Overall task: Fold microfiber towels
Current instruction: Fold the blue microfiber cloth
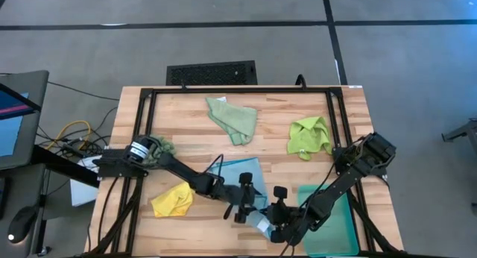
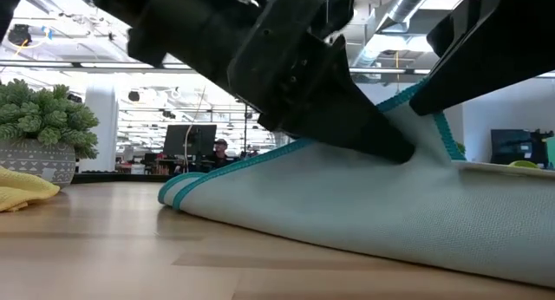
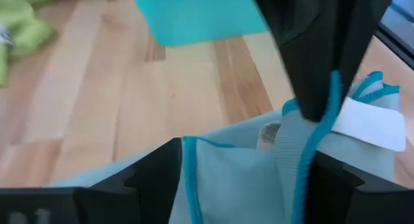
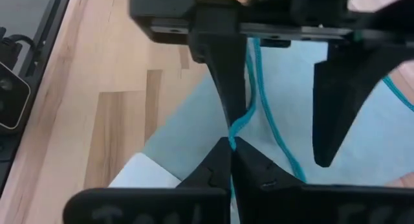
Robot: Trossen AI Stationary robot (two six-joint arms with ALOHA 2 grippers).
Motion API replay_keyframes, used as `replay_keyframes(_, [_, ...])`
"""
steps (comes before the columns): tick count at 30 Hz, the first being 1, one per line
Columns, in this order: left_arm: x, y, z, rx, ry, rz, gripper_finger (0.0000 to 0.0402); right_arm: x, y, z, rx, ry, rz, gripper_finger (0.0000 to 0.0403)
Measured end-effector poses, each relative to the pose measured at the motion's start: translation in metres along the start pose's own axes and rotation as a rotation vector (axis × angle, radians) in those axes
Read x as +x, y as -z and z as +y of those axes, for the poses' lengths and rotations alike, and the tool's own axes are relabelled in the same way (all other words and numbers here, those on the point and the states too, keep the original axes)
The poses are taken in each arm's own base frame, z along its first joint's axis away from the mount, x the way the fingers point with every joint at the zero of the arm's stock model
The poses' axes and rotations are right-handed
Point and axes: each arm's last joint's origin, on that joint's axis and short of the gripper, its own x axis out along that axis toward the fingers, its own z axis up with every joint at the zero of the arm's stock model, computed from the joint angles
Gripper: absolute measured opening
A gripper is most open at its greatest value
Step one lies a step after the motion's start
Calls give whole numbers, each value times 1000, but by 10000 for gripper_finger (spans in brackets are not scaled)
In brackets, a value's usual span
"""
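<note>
High view: the light blue towel [image 1: 242,176] lies near the table's [image 1: 186,124] front edge, both grippers meeting over its corner. Low view: its edge is lifted, probably mid-fold. Left wrist: the left gripper [image 3: 242,169] stands spread. Right wrist: the right gripper [image 4: 231,160] pinches the hem. Next, the hem must be carried across.

The right gripper [image 4: 231,160] has its two dark fingers pressed together, pinching the teal-stitched edge of the light blue towel [image 4: 194,136]. Opposite it, the left gripper [image 4: 284,107] hangs over the towel, fingers spread apart, above the wooden table [image 4: 97,88].
</note>
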Motion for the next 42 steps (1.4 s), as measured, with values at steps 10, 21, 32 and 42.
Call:
replay_keyframes(10, [5,3,30,-134,118,66,276,0,0,0,0,0,0,25])
replay_keyframes(21, [12,9,38,-203,158,82,277,2,-1,-1,5,-16,14,19])
replay_keyframes(32, [28,11,38,-217,275,103,277,1,1,-2,-9,-15,30,19])
replay_keyframes(42, [3,-4,0,-29,178,150,201,0,3,1,-19,-63,60,48])
